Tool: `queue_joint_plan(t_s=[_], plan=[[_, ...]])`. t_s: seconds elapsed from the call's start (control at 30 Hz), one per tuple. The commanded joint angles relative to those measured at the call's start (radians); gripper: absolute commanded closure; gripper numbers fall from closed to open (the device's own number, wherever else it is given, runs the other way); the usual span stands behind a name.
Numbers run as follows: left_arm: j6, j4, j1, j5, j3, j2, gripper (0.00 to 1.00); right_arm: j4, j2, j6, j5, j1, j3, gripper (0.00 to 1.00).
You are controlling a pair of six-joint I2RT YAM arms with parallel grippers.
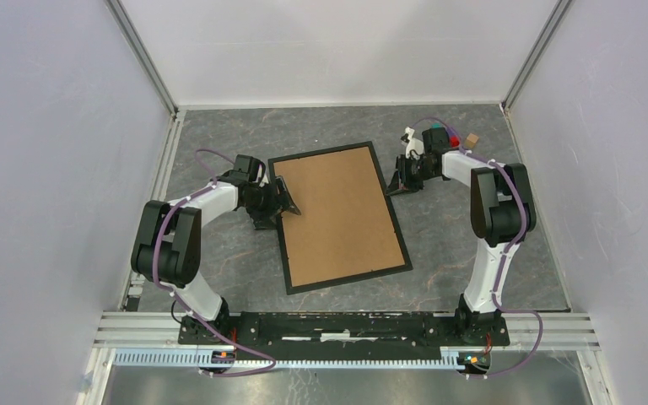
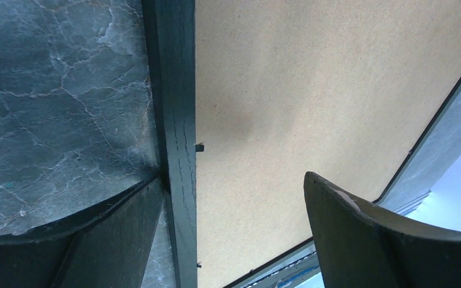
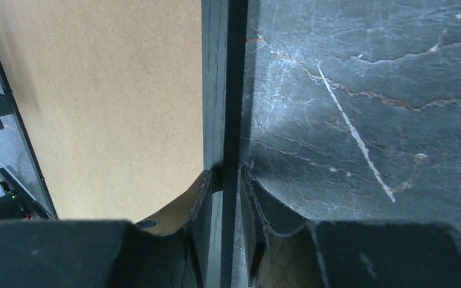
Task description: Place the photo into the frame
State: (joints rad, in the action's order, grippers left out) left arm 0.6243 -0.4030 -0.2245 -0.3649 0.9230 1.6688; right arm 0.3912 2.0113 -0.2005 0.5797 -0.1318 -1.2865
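The black frame lies flat mid-table, back side up, with a plain brown backing board filling it. The photo is hidden. My left gripper is at the frame's left edge. In the left wrist view it is open wide and straddles the frame rail, with one finger outside on the table and the other over the board. My right gripper is at the frame's right edge near its far corner. In the right wrist view it is partly open at the rail.
The table top is dark marbled grey. A small brown cube and a red-and-green object sit at the back right, behind the right wrist. White walls enclose the sides and back. A metal rail runs along the near edge.
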Motion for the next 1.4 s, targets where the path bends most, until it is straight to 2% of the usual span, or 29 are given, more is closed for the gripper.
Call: queue_joint_plan(t_s=[0.0,0.27,0.47,0.53,0.63,0.8,0.87,0.97,1.03,1.17,1.27,1.37], plan=[[-0.012,-0.028,-0.011,0.02,-0.038,0.059,0.06,0.033,0.044,0.035,-0.03,-0.029,-0.027,0.72],[-0.016,-0.032,-0.01,0.021,-0.037,0.055,0.06,0.121,0.081,0.063,-0.117,-0.052,-0.054,0.76],[-0.015,-0.035,-0.011,0.018,-0.029,0.064,0.06,0.183,0.113,0.062,-0.328,-0.112,-0.062,0.78],[-0.015,-0.037,-0.01,0.018,-0.025,0.063,0.06,0.16,0.116,0.04,-0.352,-0.142,-0.028,0.73],[-0.015,-0.041,-0.01,0.021,-0.018,0.062,0.06,0.149,0.139,0.028,-0.435,-0.215,0.019,0.6],[-0.023,-0.067,-0.01,0.028,0.002,0.047,0.05,0.082,0.104,-0.017,-0.41,-0.265,0.123,0.5],[-0.034,-0.086,-0.005,0.035,0.014,0.038,0.05,0.097,0.043,-0.001,-0.342,-0.248,0.077,0.44],[-0.047,-0.105,0.037,0.025,0.033,0.023,0.05,0.074,-0.067,0.01,-0.225,-0.191,-0.014,0.3],[-0.062,-0.115,0.081,0.017,0.055,0.016,0.05,0.068,-0.073,0.029,-0.177,-0.153,-0.091,0.26],[-0.078,-0.12,0.169,0.0,0.13,0.041,0.05,0.092,0.046,0.088,-0.181,-0.099,-0.291,0.26],[-0.052,-0.104,0.19,0.001,0.22,0.1,0.07,0.09,0.146,0.077,-0.154,-0.069,-0.418,0.3],[-0.014,-0.084,0.184,-0.017,0.291,0.152,0.11,0.067,0.22,0.035,-0.1,-0.048,-0.507,0.44]])
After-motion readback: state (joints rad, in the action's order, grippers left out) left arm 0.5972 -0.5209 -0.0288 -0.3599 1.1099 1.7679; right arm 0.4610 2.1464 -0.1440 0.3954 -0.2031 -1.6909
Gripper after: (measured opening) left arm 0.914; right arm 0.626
